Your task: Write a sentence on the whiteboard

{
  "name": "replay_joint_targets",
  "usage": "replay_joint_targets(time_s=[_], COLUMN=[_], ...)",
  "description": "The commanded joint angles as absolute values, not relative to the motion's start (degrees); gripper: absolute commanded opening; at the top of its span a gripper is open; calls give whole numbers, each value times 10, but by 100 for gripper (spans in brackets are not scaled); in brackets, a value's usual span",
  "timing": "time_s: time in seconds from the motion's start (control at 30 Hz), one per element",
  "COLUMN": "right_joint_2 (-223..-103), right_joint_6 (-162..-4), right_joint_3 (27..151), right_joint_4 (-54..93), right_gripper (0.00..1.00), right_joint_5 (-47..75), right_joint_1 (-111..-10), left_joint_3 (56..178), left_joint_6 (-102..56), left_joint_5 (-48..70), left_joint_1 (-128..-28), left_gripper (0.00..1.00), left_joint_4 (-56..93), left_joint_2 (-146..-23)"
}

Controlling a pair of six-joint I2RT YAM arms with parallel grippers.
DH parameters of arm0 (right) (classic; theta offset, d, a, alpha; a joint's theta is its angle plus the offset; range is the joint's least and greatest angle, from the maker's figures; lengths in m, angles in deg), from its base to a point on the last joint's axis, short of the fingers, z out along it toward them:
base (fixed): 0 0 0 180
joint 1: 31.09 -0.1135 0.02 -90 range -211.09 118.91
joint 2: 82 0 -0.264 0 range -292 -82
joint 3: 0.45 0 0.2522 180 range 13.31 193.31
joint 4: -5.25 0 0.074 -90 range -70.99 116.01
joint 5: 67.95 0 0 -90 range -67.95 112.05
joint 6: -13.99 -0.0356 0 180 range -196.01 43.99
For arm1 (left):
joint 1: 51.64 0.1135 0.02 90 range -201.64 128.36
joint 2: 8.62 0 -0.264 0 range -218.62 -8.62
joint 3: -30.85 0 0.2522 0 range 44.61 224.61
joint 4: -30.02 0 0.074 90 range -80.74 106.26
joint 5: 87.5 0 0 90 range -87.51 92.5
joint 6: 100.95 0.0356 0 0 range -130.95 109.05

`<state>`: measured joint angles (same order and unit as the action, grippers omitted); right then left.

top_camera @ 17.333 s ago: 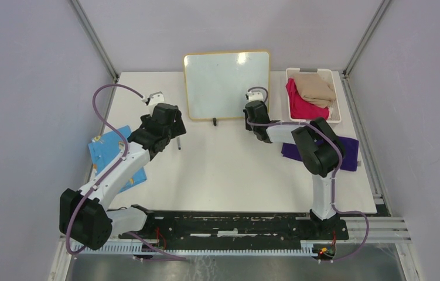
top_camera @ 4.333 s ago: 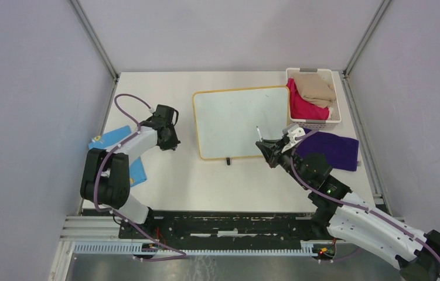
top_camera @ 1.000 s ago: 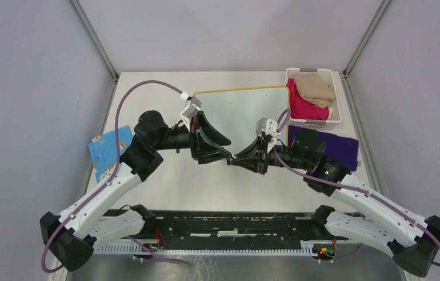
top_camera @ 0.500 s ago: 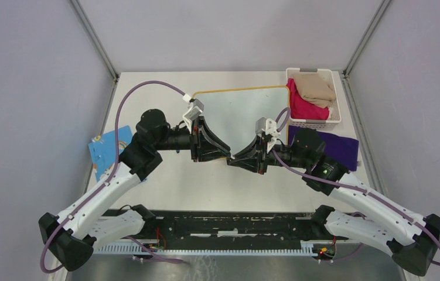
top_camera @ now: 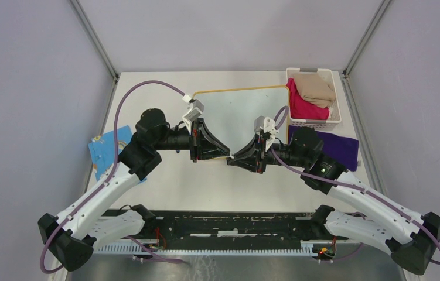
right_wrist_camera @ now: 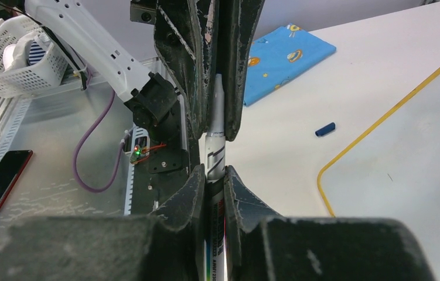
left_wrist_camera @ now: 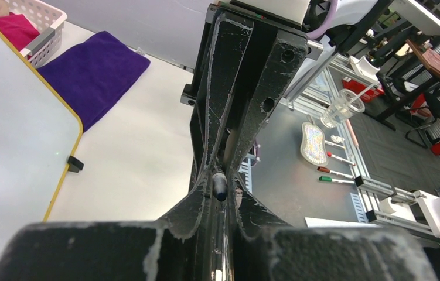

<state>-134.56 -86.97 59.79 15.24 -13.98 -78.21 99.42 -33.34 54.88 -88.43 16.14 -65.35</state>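
The whiteboard (top_camera: 241, 111) lies flat at the back middle of the table, its yellow frame showing. The sentence is out of view: the visible board surface is bare. In front of the board's near edge my two grippers meet tip to tip above the table. My right gripper (right_wrist_camera: 214, 175) is shut on the white barrel of a marker (right_wrist_camera: 214, 155). The marker's far end runs into my left gripper (left_wrist_camera: 220, 188), which is shut on its pale tapered end (left_wrist_camera: 219, 186). From above, the left gripper (top_camera: 228, 156) and right gripper (top_camera: 233, 159) hide the marker. A small blue cap (right_wrist_camera: 324, 129) lies on the table beside the board's corner.
A white basket (top_camera: 290, 73) holding red and tan clothes stands at the back right. A purple cloth (top_camera: 340, 149) lies in front of it. A blue patterned cloth (top_camera: 103, 152) lies at the left edge. One black foot (left_wrist_camera: 75, 164) sticks out from the board's frame.
My left gripper's jaws have come together on the marker's free end. Both arms have moved a lot and now meet in front of the board.
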Motion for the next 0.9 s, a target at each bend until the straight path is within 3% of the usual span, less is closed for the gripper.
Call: replay_joint_targets(time_s=[0.0,0.03,0.17,0.23,0.53,0.67,0.87], right_joint_2=[-1342,-1340,-1326,-1315,-1254,-1263,-1318], right_joint_6=[-874,-876,-875,-871,-872,-930,-1091], right_joint_3=[613,616,632,643,659,635,607], right_joint_4=[102,102,110,118,119,57,-180], right_gripper=[19,32,72,79,83,82,81], right_joint_5=[-152,-150,-118,-98,-31,-22,-63], right_joint_1=[-783,-783,-784,-784,-782,-783,-781], left_joint_3=[1010,1007,1001,1004,1018,1009,1000], left_joint_6=[-321,-327,-362,-379,-448,-498,-548], left_joint_5=[535,520,454,414,195,198,219], left_joint_1=[-887,-886,-886,-886,-886,-886,-886], left_gripper=[2,2,2,2,2,2,2], left_joint_4=[168,175,214,232,310,387,463], left_joint_2=[-638,-632,-602,-588,-524,-522,-531])
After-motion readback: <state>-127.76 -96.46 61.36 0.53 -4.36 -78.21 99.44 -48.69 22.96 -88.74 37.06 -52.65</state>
